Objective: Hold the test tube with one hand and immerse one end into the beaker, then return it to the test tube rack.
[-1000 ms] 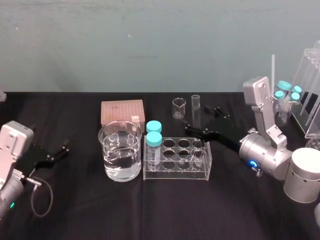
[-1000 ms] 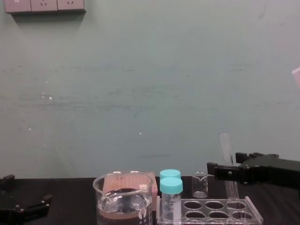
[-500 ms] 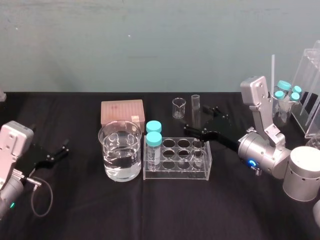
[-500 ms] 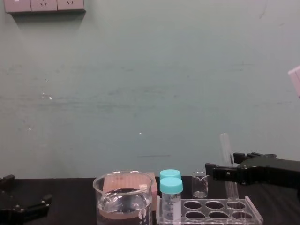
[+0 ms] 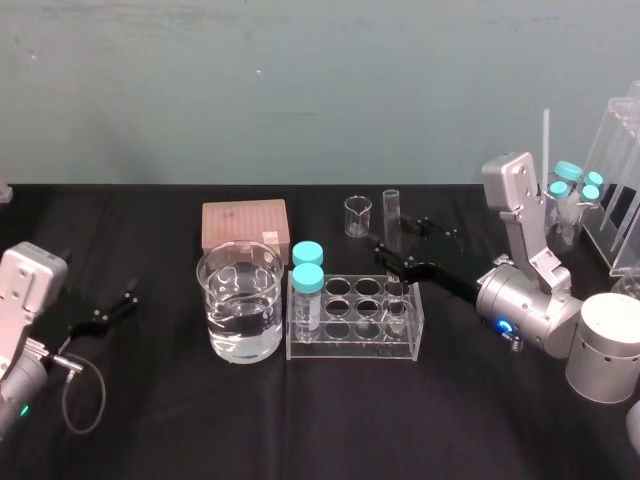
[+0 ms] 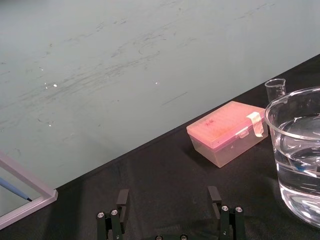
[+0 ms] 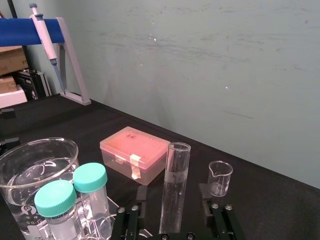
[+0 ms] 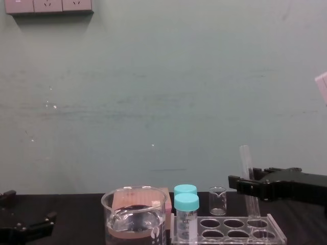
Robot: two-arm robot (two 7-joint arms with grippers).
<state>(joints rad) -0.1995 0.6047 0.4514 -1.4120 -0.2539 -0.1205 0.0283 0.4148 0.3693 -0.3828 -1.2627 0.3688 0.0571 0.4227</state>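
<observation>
The long, thin, clear glass test tube [image 7: 176,185] stands upright between the spread fingers of the black two-fingered right gripper [image 5: 402,238], touching neither. Its foot sits in the low clear acrylic rack [image 5: 352,352] beneath them. The left gripper [image 6: 168,196], also spread, rests well apart.

Glossy glass beaker [image 5: 240,315], clear acrylic rack [image 5: 350,348], matt black cloth [image 5: 200,420].

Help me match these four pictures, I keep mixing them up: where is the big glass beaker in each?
Head view: beaker left of centre, beside the rack, before the pink box.
Chest view: bottom, left of centre, box behind it.
Left wrist view: next to the box, nearer the camera.
Right wrist view: beside the capped vials, box beyond.
Shared landmark: the pink box.
</observation>
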